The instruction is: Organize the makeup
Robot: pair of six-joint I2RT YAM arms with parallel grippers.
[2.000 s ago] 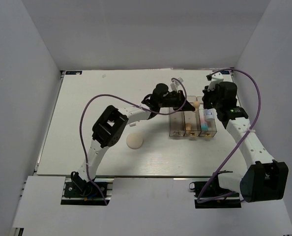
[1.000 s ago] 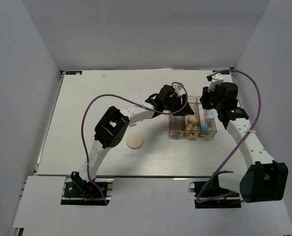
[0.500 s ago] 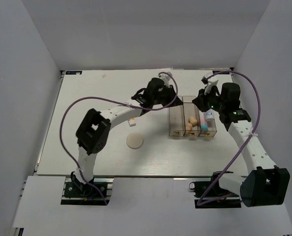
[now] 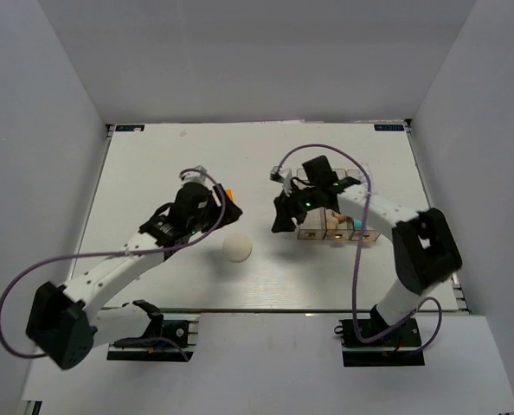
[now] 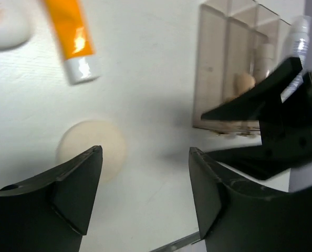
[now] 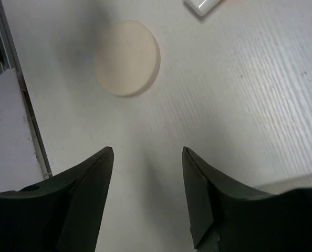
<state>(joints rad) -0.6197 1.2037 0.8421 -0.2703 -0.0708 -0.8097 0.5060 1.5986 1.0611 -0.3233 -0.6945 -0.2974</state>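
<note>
**Fig. – Top view w/ both wrist views, near to far.** Nearest the arm bases, a round beige puff [image 4: 236,248] is lying flat on the white tabletop [image 4: 153,164], touching nothing.

Just beyond it, on its left, the left end effector [image 4: 215,216] is hovering w/ its fingers spread wide, gripping nothing. On the puff's right, approx. level w/ the left one, the right end effector [image 4: 279,220] is hanging between the puff and the organizer. Its fingers are also spread and it is carrying nothing. In the right wrist view the puff is sitting ahead of the fingers, apart from both.

Farther out, an orange tube with white cap [image 5: 72,37] is lying on the tabletop, cap end pointing toward the puff. In the top view the left arm is hiding most of it. Beside the tube, a white oval compact w/ a brownish mark [image 5: 3,26] is showing at the frame edge, blurred and cropped.

To the right, a clear three-compartment plastic organizer [image 4: 307,232] is standing on the tabletop. A peach egg-shaped sponge [image 4: 333,223] is resting in its middle compartment, and a pink-white-blue bottle [image 4: 361,226] is lying in the right-hand one. The right arm is crossing over the organizer's far part.
</note>
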